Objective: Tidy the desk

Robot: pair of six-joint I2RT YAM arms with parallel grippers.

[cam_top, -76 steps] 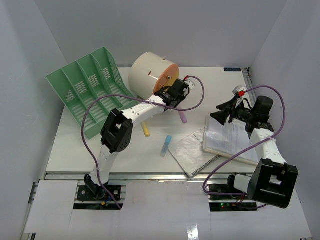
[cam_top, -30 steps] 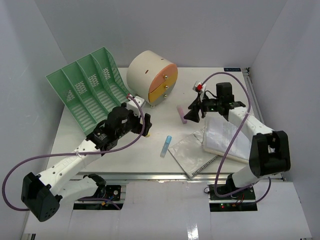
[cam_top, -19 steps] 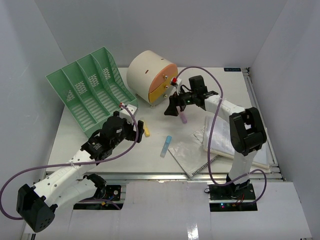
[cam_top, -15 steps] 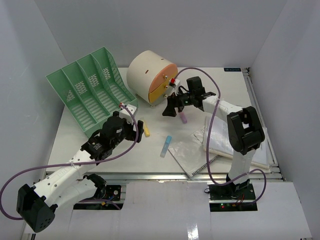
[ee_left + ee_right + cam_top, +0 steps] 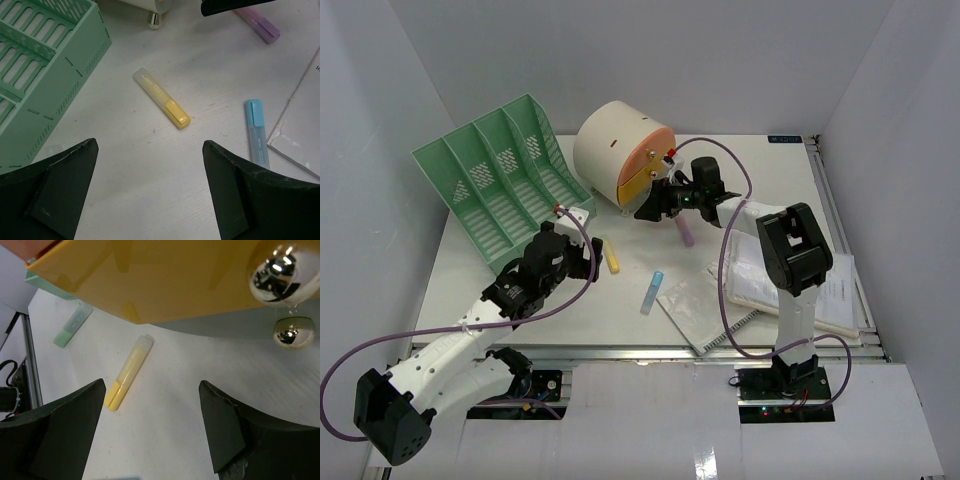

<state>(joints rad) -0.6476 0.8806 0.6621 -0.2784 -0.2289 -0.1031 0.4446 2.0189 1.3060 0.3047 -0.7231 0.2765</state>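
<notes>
**Both grippers open over a scatter of highlighters**

The left gripper point(image 5: 150, 165) has its fingers spread wide with nothing between them. It hangs over bare white tabletop left of the middle, and a yellow highlighter point(image 5: 162, 105) lies just ahead of the tips. A blue highlighter point(image 5: 256, 131) lies further right, its end touching the corner of a notebook point(image 5: 705, 305).

The right gripper point(image 5: 150, 425) is parted and empty as well. It is pushed up close under the orange-yellow face of the drawer unit point(image 5: 620, 150), with a silver knob point(image 5: 280, 272) just above one finger. I cannot tell whether it touches. A purple highlighter point(image 5: 684, 231) lies beside that arm.

The desk point(image 5: 760, 170) fills the floor of the cell, both arm bases at its near edge. The green file rack point(image 5: 500, 175) leans in the far left corner, the drawer unit sits at the middle of the far edge, and loose papers point(image 5: 790, 285) lie toward the near right corner.
</notes>
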